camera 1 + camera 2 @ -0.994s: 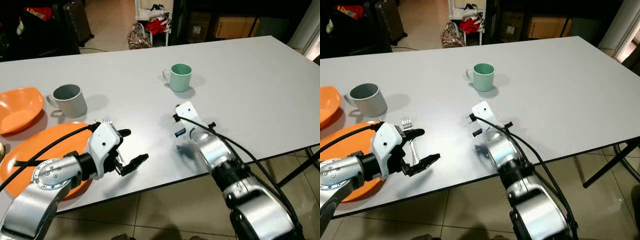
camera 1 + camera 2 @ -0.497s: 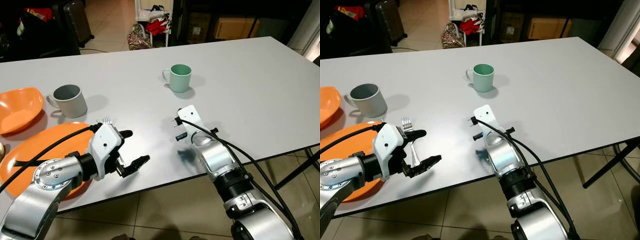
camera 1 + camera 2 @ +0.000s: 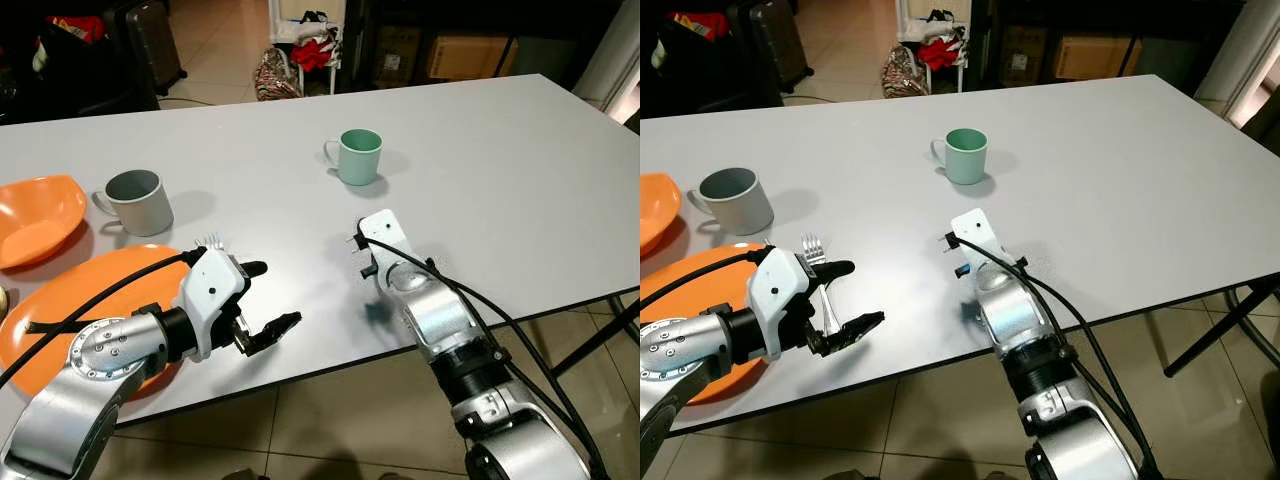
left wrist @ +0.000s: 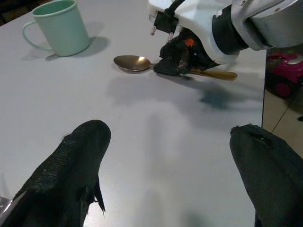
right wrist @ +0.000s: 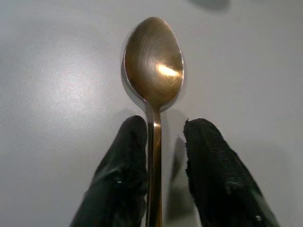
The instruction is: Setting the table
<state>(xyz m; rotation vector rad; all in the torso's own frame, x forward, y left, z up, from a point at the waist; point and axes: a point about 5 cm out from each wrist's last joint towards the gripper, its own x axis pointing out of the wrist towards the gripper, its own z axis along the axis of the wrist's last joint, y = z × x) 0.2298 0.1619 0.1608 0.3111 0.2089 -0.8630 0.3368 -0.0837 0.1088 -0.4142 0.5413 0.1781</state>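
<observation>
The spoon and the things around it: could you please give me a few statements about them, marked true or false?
1. The spoon lies on the table between the right gripper's fingers. True.
2. The green mug lies tipped on its side. False: it stands upright.
3. The left gripper is open. True.
4. The fork lies inside the grey mug. False: it lies on the table beside the orange plate.
</observation>
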